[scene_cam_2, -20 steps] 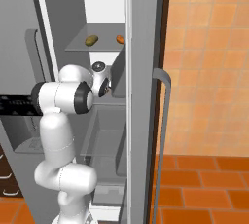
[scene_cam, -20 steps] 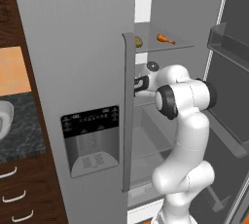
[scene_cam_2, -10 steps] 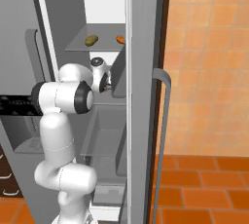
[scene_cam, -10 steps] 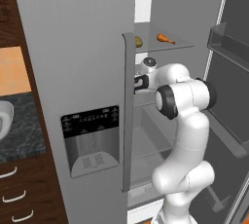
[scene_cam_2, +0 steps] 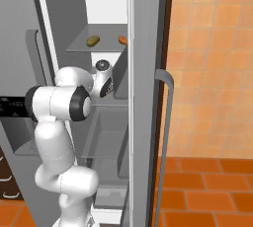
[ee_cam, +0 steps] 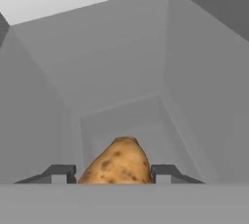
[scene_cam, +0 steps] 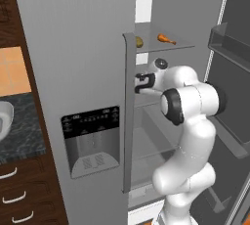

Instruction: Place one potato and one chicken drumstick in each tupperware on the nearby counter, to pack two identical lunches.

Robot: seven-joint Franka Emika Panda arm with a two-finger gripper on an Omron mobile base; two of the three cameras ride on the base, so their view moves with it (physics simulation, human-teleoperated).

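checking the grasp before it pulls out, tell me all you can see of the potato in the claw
The potato is a tan-yellow oval lump with brown speckles and a rough-looking skin. In the hand view it sits between the claw's two dark fingertips, which close against its sides. Grey fridge walls lie behind it; its lower part is hidden.

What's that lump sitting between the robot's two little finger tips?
A potato, tan and speckled, sits between the gripper finger tips in the hand view, inside the grey fridge.
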